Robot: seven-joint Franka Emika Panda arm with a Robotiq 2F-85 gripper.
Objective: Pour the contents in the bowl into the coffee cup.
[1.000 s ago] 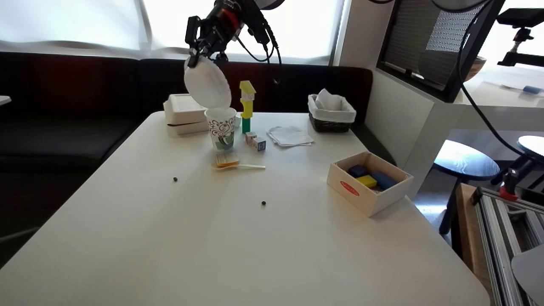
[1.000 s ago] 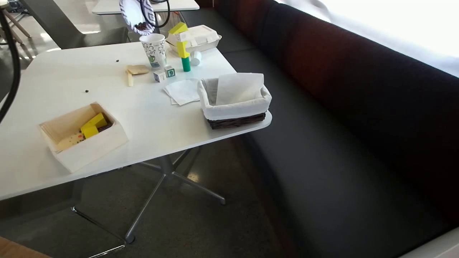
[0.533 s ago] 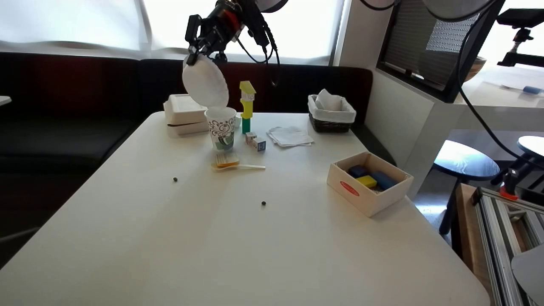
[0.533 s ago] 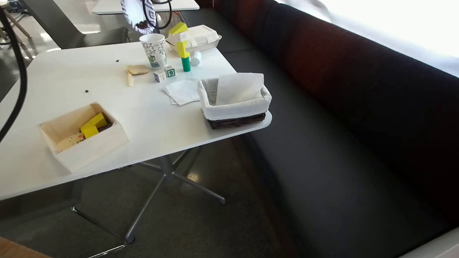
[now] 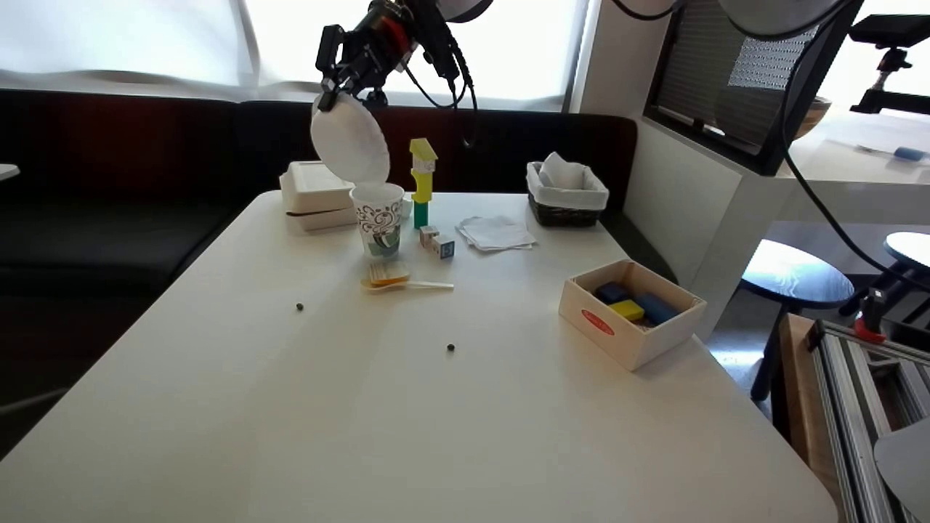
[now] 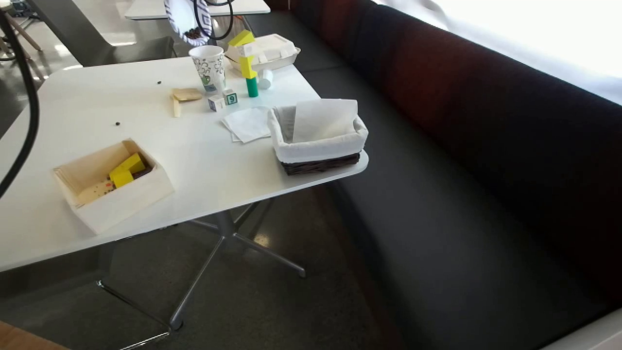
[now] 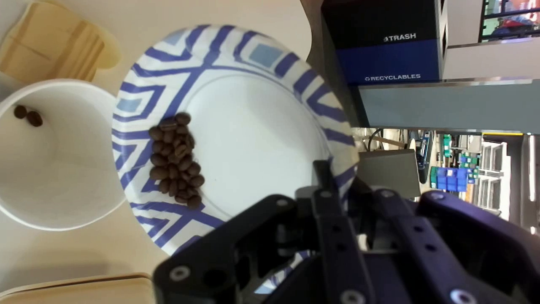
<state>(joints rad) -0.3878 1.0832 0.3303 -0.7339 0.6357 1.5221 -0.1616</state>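
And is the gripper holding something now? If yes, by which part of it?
Yes. The gripper holds the bowl by its rim, pinched at the edge opposite the side that tips toward the cup.

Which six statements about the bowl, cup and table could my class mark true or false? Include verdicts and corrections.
1. The gripper holds the bowl by its rim. True.
2. The bowl sits level. False: it is tilted toward the coffee cup.
3. Two dark beans show inside the coffee cup. True.
4. The coffee cup lies on its side. False: it stands upright.
5. Two dark bits lie loose on the table. True.
6. No beans lie in the bowl. False: a cluster of beans lies near its cup-side rim.
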